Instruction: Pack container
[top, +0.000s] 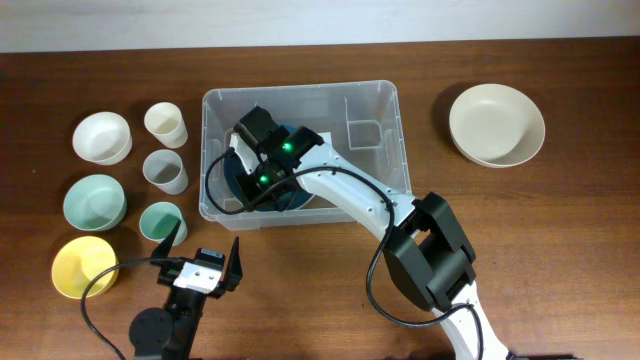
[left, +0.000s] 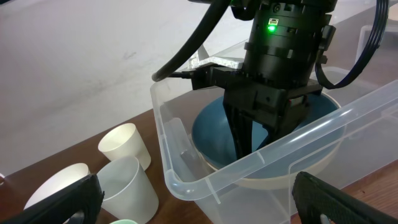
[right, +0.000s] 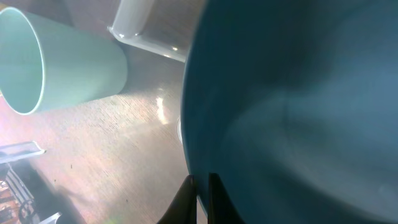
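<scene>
Overhead view showed the container (top: 300, 89) on the bench (top: 560, 250), a little left of centre, its long side running across and its rimmed edge visible except where the right arm crossed it. A dark blue bowl (top: 245, 188) took up the left half, close to the left and near walls. In the left wrist view it lay nested in a paler bowl (left: 273, 182) whose rim showed beneath it. The right half of the container's floor was open, apart from a small clear insert (top: 362, 133) by the far right corner.

The right gripper (top: 262, 185) reached down inside the container, its fingers pressed together and pinching the dark blue bowl's rim. In the right wrist view that edge ran down between the tips.

Just beside the left wall stood a column of three cups with narrow gaps between them: a cream cup (top: 165, 123), a grey cup (top: 165, 170) and a teal cup (top: 160, 220). Further left were a white bowl (top: 102, 137), a pale green bowl (top: 94, 202) and a yellow bowl (top: 83, 266).

The left gripper (top: 204, 243) hung near the bench's front edge, before the container's near left corner. Its fingers were spread wide and held nothing, and one finger was just beside the teal cup.

A beige bowl (top: 496, 123) sat well apart from the right wall, with open bench between them.
</scene>
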